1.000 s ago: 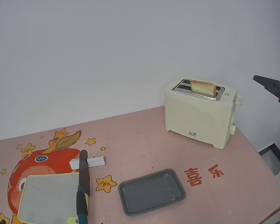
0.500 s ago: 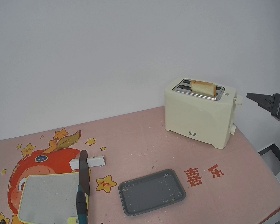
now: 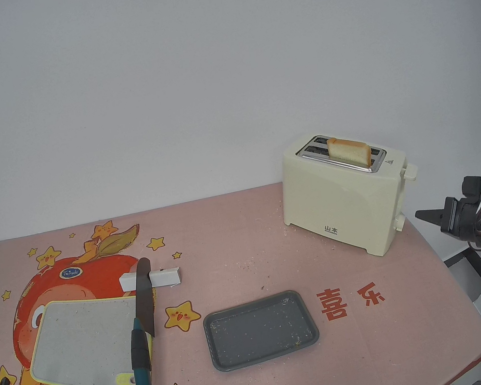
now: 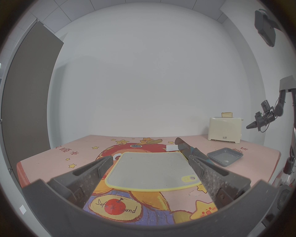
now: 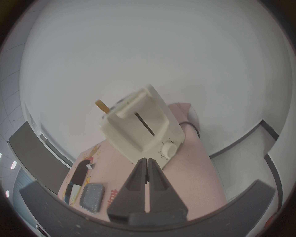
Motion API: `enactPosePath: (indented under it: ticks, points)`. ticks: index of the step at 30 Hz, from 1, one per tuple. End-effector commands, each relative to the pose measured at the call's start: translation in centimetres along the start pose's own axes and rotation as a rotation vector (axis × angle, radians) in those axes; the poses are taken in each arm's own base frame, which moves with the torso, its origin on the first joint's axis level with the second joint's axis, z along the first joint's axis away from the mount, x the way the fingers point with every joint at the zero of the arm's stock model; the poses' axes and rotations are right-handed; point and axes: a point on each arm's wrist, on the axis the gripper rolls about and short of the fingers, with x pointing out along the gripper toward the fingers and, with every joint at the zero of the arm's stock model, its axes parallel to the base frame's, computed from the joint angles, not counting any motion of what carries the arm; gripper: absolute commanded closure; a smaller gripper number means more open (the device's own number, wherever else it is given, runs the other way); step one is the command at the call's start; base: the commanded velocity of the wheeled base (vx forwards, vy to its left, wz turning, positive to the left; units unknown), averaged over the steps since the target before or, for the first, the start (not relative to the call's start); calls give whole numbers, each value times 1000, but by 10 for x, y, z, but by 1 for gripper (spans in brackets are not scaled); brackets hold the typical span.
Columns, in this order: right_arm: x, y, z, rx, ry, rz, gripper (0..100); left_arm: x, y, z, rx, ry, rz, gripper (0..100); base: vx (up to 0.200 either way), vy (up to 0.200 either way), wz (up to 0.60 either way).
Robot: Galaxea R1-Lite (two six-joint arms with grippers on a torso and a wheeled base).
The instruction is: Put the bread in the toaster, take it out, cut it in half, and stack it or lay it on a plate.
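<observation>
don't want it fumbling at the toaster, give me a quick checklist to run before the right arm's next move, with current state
1. Bread seated in a toaster slot, top sticking out: ok.
2. Lever at the top of its track: ok.
3. Right hand shut, off the toaster's lever end, touching nothing: ok.
4. Plate free to take slices, only crumbs in it: ok.
5. Knife lying across the cutting board edge, left hand open and apart from it: ok.
6. Bread already toasted: cannot tell.
</observation>
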Motion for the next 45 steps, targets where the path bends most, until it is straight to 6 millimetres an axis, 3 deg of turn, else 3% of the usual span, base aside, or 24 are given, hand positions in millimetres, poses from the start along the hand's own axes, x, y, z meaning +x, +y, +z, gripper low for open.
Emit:
enactPosePath:
  ticks: [1,7,18,32,45]
  points:
    - [19,-14,-14,22,89,-41,100,1,0,-5,0,11,1,0,0,0,0]
    - [21,-17,-17,13,76,-36,100,1,0,-5,0,11,1,0,0,0,0]
    - [43,-33,-28,-2,22,-56,100,1,0,-5,0,11,1,0,0,0,0]
    - [50,-40,-37,-9,5,-55,100,1,0,-5,0,11,1,0,0,0,0]
    - [51,-38,-33,-19,-37,-35,100,1,0,-5,0,11,1,0,0,0,0]
